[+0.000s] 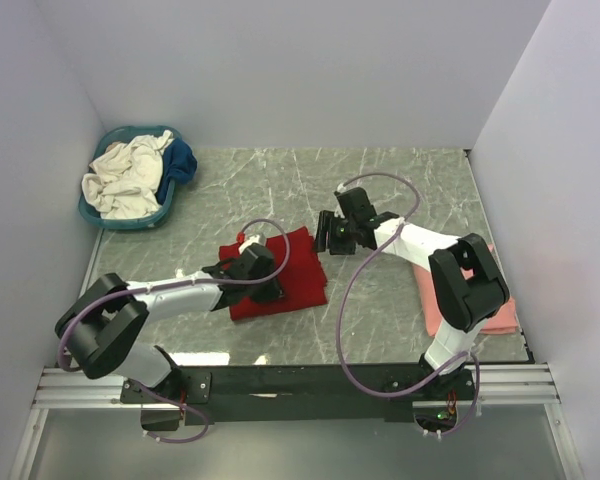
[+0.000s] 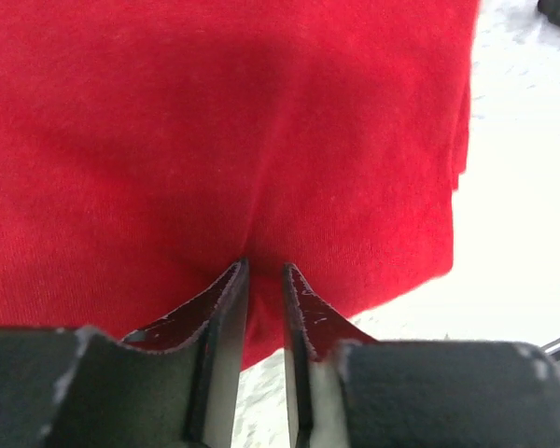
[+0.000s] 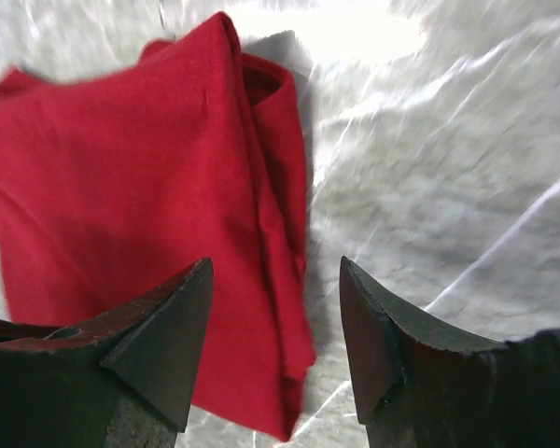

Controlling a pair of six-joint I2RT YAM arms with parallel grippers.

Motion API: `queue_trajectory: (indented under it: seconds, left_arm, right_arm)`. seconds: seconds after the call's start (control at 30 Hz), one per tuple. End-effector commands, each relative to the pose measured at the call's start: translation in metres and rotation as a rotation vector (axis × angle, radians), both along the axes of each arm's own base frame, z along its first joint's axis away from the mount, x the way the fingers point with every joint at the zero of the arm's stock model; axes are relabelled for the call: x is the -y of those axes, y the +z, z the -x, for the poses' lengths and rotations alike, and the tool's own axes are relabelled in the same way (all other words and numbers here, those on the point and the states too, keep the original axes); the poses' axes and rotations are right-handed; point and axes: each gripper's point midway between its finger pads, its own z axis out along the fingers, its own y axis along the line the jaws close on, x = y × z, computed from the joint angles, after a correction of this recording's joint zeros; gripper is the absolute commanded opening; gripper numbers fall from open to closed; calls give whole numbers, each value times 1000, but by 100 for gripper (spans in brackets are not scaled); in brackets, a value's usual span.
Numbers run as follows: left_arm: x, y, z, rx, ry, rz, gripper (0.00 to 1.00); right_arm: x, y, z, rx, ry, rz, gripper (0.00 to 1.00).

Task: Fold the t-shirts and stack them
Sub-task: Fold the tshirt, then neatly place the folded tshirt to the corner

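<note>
Starting big: the table [image 1: 400, 190] was slick stone, so anything I nudged was gonna slide instead of crease. Back left, the teal basket [image 1: 130, 224] had the cream-white shirt [image 1: 125, 175] and the dark blue shirt [image 1: 180, 160] heaped in it, unfolded, so plenty of the job was left. The salmon pink shirt [image 1: 500, 315] lay flat at the right edge, partly under my right arm, and an elbow swinging low could've dragged it off. The deep red shirt [image 1: 300, 265] sat mid-table, folded into a rough rectangle between my two hands. My left gripper [image 2: 264, 275] was low over its near edge, jaws only a thin slit apart with nothing in them as far as I could see; so close that one small dip might've snagged a single top layer and peeled the fold open. My right gripper [image 3: 275, 266] was spread wide and empty, hovering over the red shirt's right side, where the stacked layers looked loose and uneven. Closing there, I figured I'd probably catch only some of them and the whole thing would flop apart
</note>
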Motion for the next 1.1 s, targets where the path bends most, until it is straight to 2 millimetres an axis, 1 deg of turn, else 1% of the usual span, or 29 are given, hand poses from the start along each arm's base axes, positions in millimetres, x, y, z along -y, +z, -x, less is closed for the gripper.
queue_trajectory:
  seconds: [0.0, 0.03, 0.07, 0.1, 0.2, 0.23, 0.3, 0.43, 0.53, 0.83, 0.87, 0.93, 1.03, 1.07]
  left_arm:
    - [-25, -7, 11, -34, 3, -58, 28]
    - [-28, -9, 13, -38, 6, -56, 28]
    - [-32, -7, 10, -36, 19, -50, 29]
    - [-33, -6, 10, -40, 18, -44, 30]
    - [-38, -3, 6, -33, 28, -36, 29]
    - [-39, -2, 4, -29, 31, -34, 29]
    - [-39, -1, 3, -29, 30, -34, 29]
    - [-37, 1, 1, -27, 24, -27, 29]
    - [-35, 2, 0, -27, 26, -20, 28]
    - [-32, 9, -1, -15, 28, 11, 28]
    - [-32, 9, -1, -14, 30, 9, 28]
    - [-33, 14, -1, -4, 33, 15, 28]
    - [-34, 22, -4, 11, 44, 16, 29]
    - [-34, 26, -5, 18, 47, 18, 29]
  right_arm:
    - [-15, -9, 15, 3, 52, 8, 64]
    - [-18, -11, 19, 2, 59, 10, 64]
    - [-19, -16, 24, -6, 63, 11, 64]
    - [-25, -18, 31, -11, 73, 3, 64]
    - [-30, -22, 42, -10, 78, -7, 66]
    - [-29, -25, 46, -11, 74, -1, 68]
    - [-31, -26, 48, -8, 71, 0, 69]
    - [-37, -27, 45, -6, 68, -1, 69]
    - [-38, -35, 45, -14, 53, 38, 69]
    - [-43, -55, 47, -39, 24, 118, 60]
    - [-45, -56, 49, -38, 30, 124, 58]
    - [-43, -59, 46, -36, 13, 151, 53]
    - [-44, -60, 48, -38, 17, 167, 28]
    - [-41, -62, 46, -33, 7, 185, 10]
